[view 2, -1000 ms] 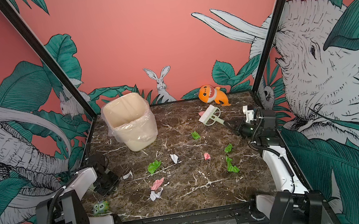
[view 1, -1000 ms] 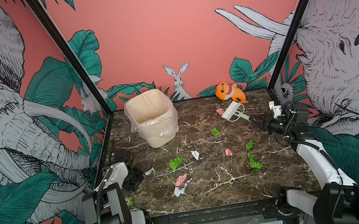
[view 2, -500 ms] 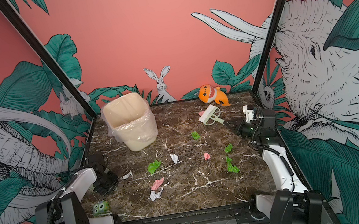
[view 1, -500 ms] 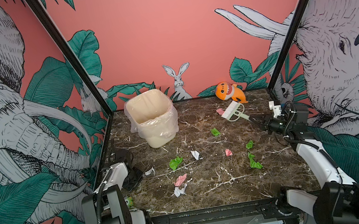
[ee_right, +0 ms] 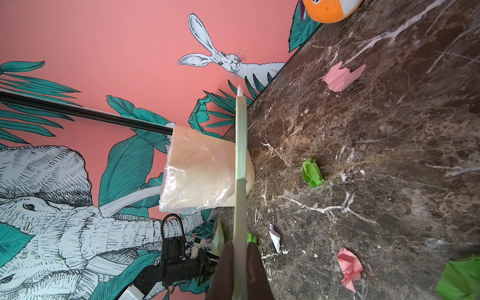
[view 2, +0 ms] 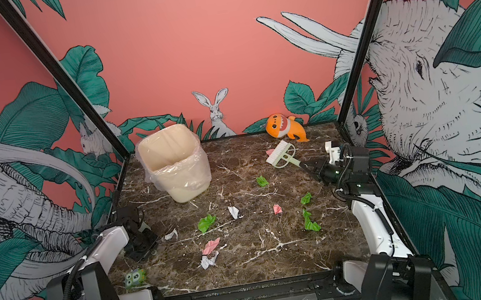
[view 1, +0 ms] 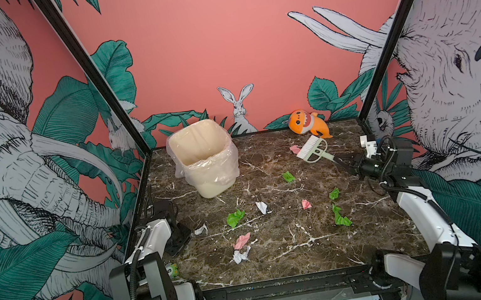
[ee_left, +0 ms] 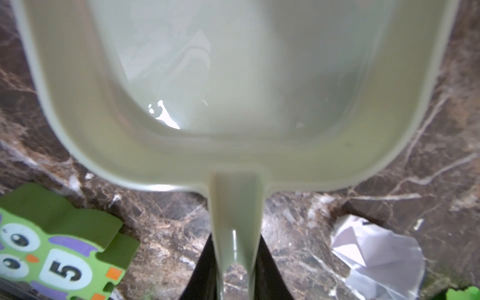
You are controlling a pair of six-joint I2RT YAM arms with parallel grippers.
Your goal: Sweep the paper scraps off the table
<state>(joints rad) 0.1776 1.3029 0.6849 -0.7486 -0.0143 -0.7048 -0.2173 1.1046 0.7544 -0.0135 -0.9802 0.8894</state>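
Over the veined marble table (view 1: 285,250), right fingers (ee_right: 224,272) clamp a bristly brush (view 1: 310,148), left fingers (ee_left: 203,275) a glossy dustpan (ee_left: 233,78).

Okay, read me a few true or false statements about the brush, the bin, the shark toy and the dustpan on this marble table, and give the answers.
1. The right gripper holds the pale green brush by its handle. True.
2. The cream plastic-lined bin lies tipped on its side. False: it stands upright on the dark brown marble table.
3. The orange plush shark sits inside the bin. False: it lies at the table's back edge, beside the brush.
4. A pink paper scrap lies next to the brush bristles. True.
5. The pale green plastic dustpan holds several scraps. False: the part shown in the left wrist view is empty.
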